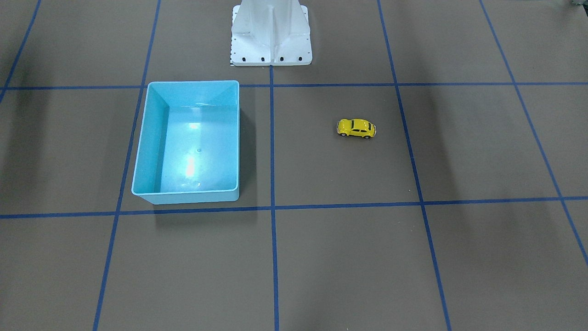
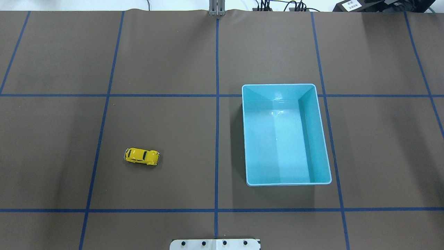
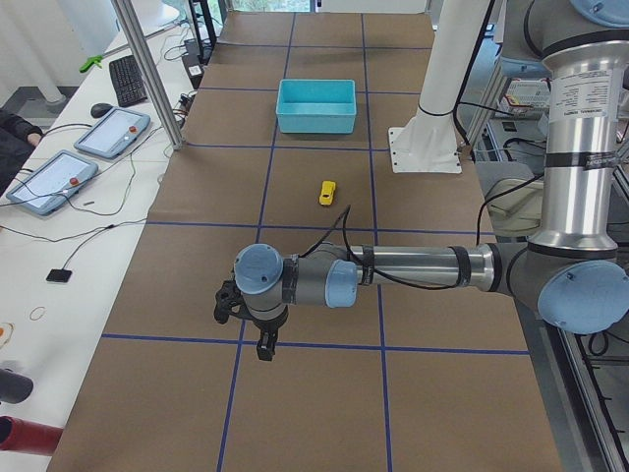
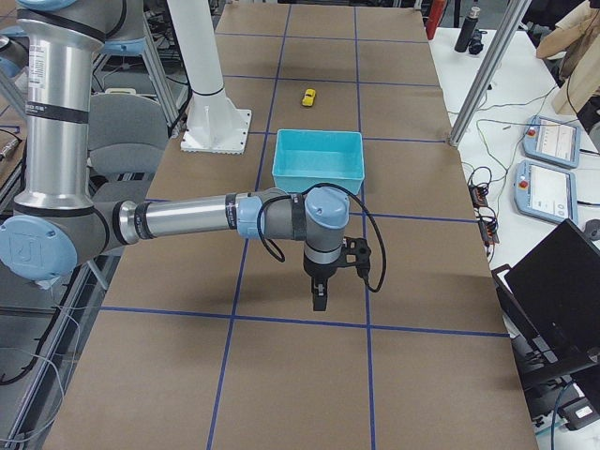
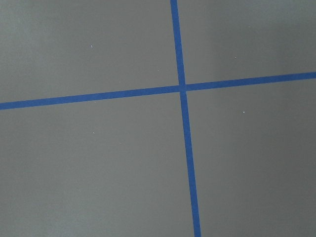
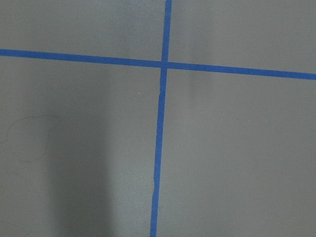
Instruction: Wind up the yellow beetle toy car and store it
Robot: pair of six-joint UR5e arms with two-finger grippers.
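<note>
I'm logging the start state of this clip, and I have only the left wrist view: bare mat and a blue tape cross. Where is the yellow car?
Observer: The yellow beetle toy car stands on its wheels on the mat, on the robot's left half, touching nothing else.
Reviewer: Is there anywhere to store it?
Observer: A light blue bin sits open-topped on the right half, and the car is not in it.
Reviewer: And the arms?
Observer: The left gripper and right gripper each hang above the mat toward their own end of the table, neither near the car. I cannot tell whether they are open or shut.
</note>
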